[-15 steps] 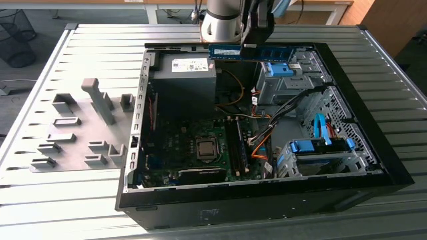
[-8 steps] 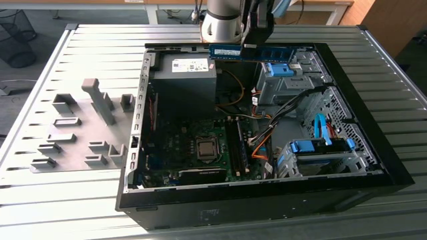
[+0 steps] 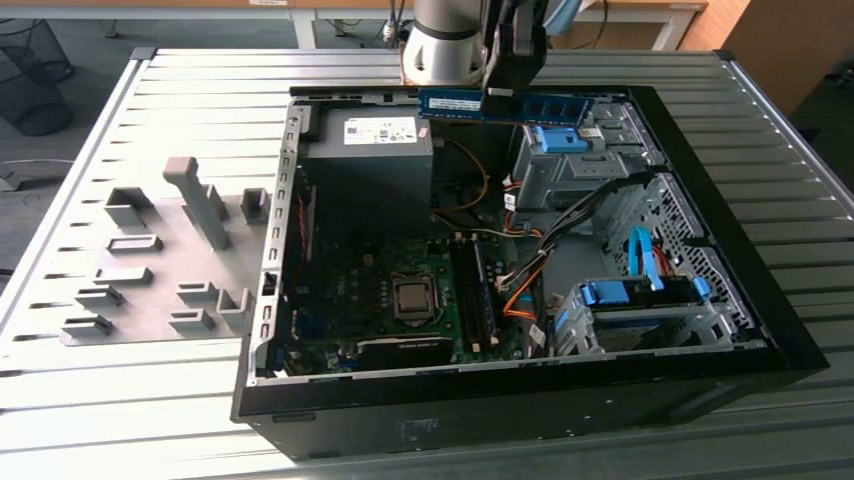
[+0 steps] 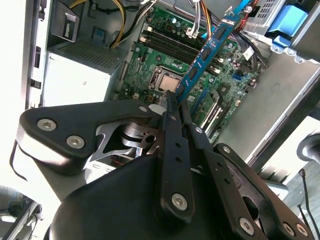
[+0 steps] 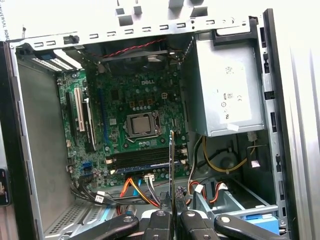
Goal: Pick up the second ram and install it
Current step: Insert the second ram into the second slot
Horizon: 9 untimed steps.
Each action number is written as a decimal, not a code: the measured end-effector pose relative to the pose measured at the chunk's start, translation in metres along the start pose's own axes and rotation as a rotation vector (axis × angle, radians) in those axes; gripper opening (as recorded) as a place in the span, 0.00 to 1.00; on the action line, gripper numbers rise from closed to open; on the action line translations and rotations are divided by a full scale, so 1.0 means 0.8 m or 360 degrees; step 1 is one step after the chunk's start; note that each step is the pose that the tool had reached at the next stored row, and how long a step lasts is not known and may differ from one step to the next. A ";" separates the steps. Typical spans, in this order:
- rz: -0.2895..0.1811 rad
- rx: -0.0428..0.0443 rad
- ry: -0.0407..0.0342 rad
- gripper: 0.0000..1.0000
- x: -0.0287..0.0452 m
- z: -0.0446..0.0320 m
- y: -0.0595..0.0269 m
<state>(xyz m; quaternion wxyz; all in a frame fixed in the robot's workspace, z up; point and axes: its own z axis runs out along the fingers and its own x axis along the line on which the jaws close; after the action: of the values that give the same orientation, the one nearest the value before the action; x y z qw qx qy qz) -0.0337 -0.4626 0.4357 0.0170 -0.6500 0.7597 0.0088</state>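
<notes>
Hovering well above the memory slots (image 3: 474, 290), the second ram (image 3: 454, 104) sat clamped in the jaws; I judged it needed squaring parallel to its slot, then a straight, even press-down.

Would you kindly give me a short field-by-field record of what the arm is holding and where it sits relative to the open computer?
gripper: shut on the second ram
second ram: held in the air over the case's far end, not in a slot
computer case: on its side, open
motherboard: exposed
memory slots: beside the processor socket
fixture plate: grey, on the exterior view's left of the case
</notes>
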 end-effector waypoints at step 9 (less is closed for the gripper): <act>0.0038 0.0001 0.0000 0.14 0.0000 0.0001 0.000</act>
<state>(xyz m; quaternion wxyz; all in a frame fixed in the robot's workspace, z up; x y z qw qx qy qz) -0.0337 -0.4626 0.4357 0.0171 -0.6410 0.7673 0.0087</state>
